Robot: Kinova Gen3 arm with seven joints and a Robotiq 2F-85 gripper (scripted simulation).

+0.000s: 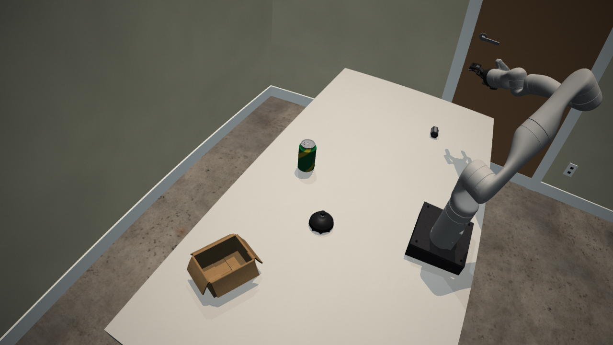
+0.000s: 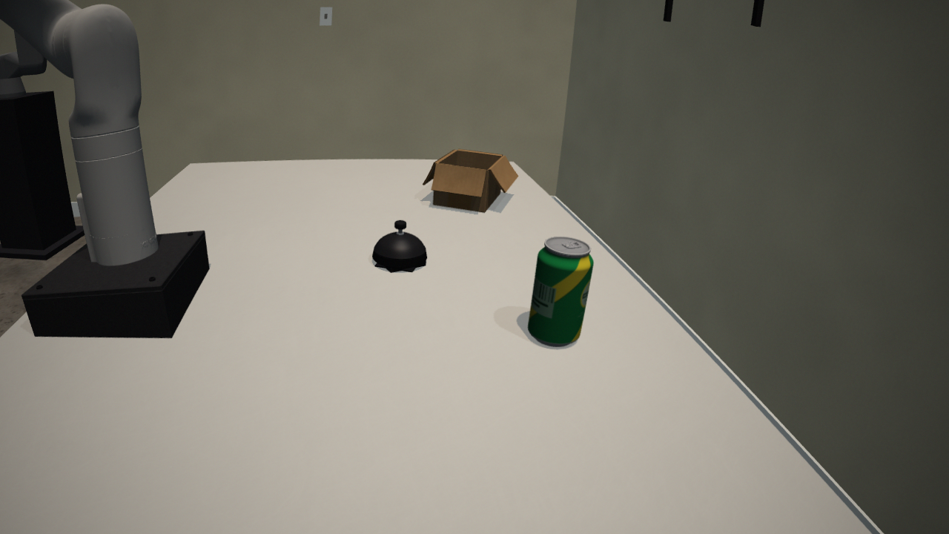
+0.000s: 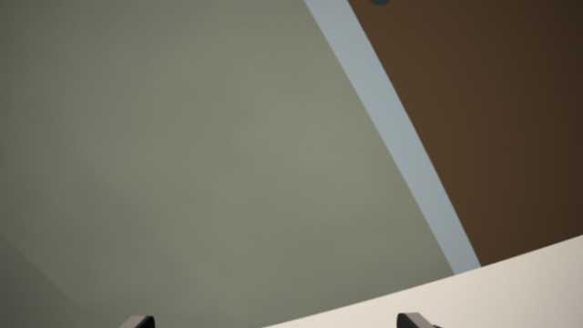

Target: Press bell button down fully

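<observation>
A black dome bell [image 1: 321,221] with a small button on top stands upright in the middle of the white table; it also shows in the exterior view [image 2: 399,248], with its button [image 2: 399,226] up. My gripper [image 1: 475,68] is open and empty, held high above the far right part of the table, far from the bell. In the wrist view only the two fingertips show, wide apart, facing the wall and a door; the bell is not in that view.
A green and yellow soda can [image 1: 306,155] stands upright beyond the bell. An open cardboard box [image 1: 223,264] sits near the front left edge. A small dark object [image 1: 434,131] lies on the far right. My arm's black base [image 1: 440,238] stands at the right edge.
</observation>
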